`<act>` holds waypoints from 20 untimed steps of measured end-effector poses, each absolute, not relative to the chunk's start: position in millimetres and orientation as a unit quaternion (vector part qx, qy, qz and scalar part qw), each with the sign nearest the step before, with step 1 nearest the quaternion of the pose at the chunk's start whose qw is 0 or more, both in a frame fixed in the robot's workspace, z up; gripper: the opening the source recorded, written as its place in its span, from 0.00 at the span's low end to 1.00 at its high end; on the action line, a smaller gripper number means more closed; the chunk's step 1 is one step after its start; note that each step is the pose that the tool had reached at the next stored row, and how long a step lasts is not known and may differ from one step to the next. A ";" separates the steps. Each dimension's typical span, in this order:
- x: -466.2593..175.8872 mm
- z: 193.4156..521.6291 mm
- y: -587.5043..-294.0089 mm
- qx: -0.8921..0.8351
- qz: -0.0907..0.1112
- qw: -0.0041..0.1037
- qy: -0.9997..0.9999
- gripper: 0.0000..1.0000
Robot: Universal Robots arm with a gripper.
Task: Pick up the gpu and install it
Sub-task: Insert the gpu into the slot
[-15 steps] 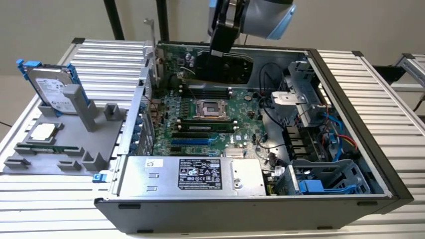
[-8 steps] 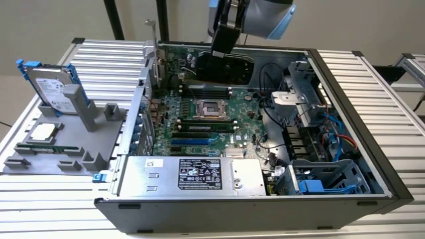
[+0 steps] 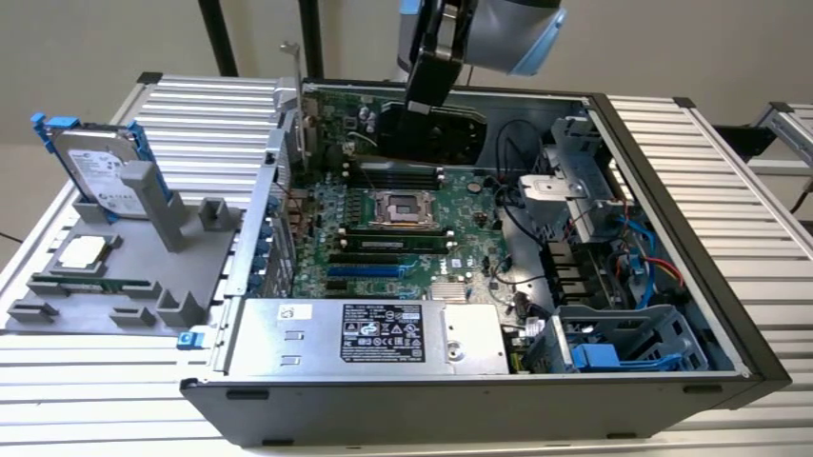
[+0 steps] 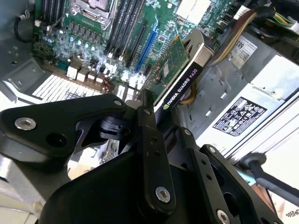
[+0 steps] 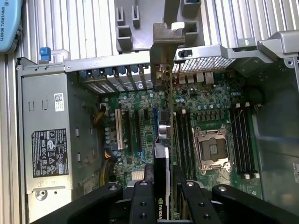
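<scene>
Gripper [image 3: 428, 90] clamped on the gpu [image 3: 439, 133], my fingers [image 5: 140, 200] pinching its two faces. The card hangs on edge over the motherboard [image 3: 381, 238], above the open case [image 3: 661, 181]. Its lower edge doesn't touch a slot yet. In the first wrist view it's edge-on, running alongside the blue slot [image 5: 155, 122], with its metal bracket [image 5: 166, 46] at the rear wall. Step in hand, I judge, is seating the card. Doing it well means the card edge parallel to the slot, the bracket lined up with its rear opening, and a straight push with no twist. Risks: the thin card tilting in my pinch, and the black cables [image 3: 508, 152] near.
</scene>
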State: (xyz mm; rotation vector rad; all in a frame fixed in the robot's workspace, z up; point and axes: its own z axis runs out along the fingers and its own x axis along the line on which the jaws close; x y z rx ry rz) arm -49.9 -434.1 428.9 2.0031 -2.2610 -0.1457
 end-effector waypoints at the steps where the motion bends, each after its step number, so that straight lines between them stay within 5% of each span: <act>1: -49.9 428.9 -434.1 0.661 -0.048 0.059 -0.746 0.00; 20: -49.9 422.5 -434.2 0.661 -0.048 0.059 -0.746 0.00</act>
